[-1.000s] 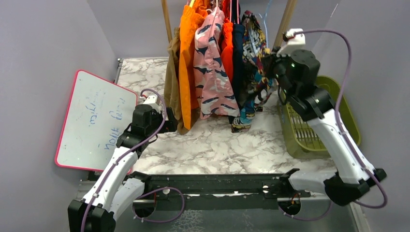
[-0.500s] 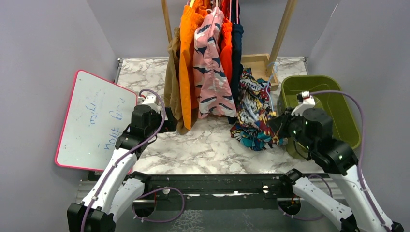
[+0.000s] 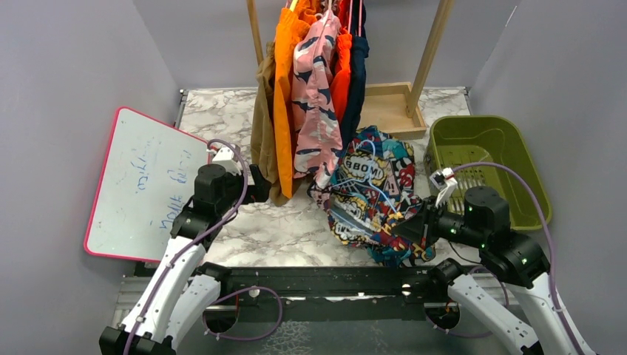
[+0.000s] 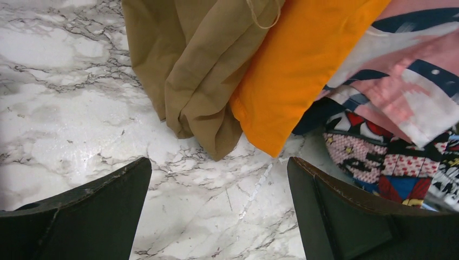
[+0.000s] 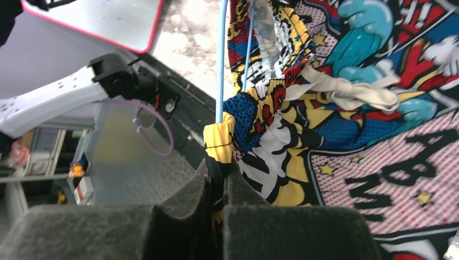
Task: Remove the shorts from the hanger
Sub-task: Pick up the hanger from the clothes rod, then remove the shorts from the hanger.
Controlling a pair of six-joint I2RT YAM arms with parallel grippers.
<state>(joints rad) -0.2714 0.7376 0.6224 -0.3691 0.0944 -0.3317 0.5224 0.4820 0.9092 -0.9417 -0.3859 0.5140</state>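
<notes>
Progress: early | comic-print shorts (image 3: 373, 196) lie on the counter (image 3: 296, 229) by its near edge, blue hanger (image 5: 219, 65) apparently threaded through them yet | right fingers (image 5: 178, 216) pinching a yellow fold | left fingers (image 4: 92, 216) spread, empty | other pairs (image 3: 310, 96) hang toward the far edge, untouched.

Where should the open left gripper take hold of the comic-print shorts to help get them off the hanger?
Probably the left edge of the comic-print shorts, coming in low from the left. They lie bunched on the table with that edge free and facing the left gripper. The right gripper pinches the near right edge beside the hanger wire.
</notes>
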